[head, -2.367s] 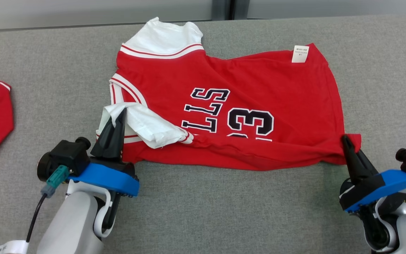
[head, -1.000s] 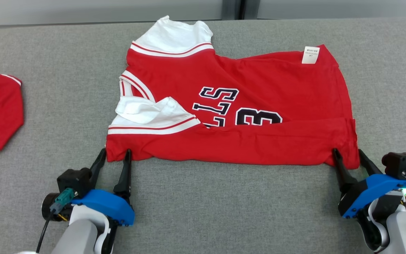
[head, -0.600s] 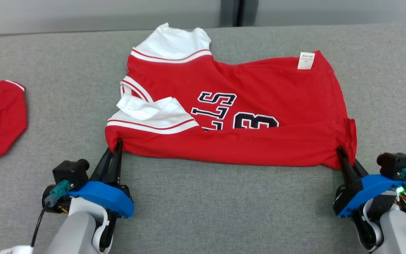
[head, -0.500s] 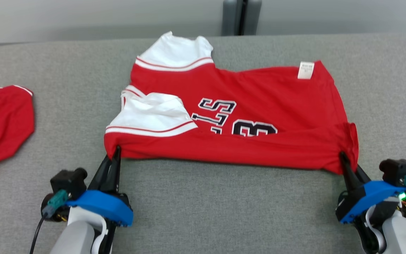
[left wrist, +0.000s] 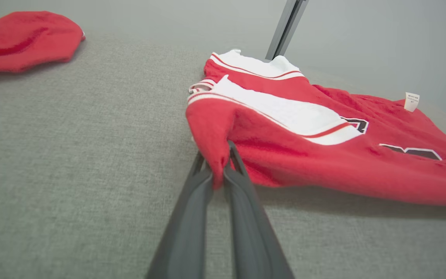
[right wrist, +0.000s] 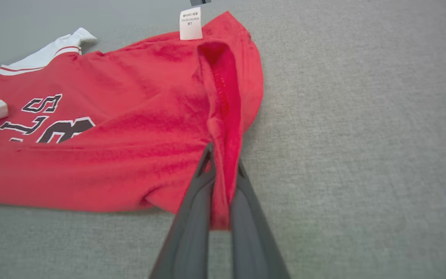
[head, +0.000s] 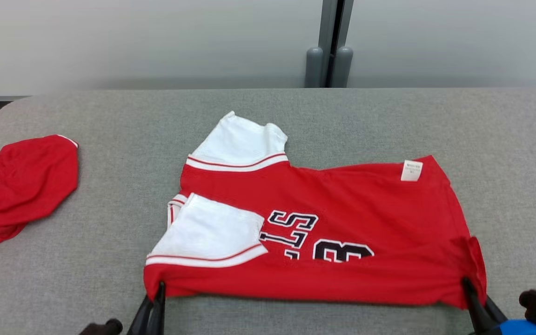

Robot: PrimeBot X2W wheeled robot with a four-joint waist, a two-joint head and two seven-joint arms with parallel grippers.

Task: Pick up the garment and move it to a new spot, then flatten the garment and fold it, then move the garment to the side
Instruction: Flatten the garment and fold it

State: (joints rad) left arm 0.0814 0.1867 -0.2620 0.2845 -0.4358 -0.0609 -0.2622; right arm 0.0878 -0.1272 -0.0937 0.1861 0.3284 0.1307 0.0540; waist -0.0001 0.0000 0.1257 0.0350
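Largely cut off, left pincer (head: pixel 159 286) and right pincer (head: pixel 466 282) clamp the garment (head: pixel 351 204), lettering (head: pixel 296 225) half hidden.

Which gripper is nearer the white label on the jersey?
Right. The right gripper grips the near jersey corner on the label's side; the left gripper grips the other near corner.

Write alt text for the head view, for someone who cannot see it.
A red jersey with white sleeves and black lettering lies partly folded on a grey fabric-covered table, its two near corners pinched by the left gripper and the right gripper. A crumpled red garment lies at the table's left edge.
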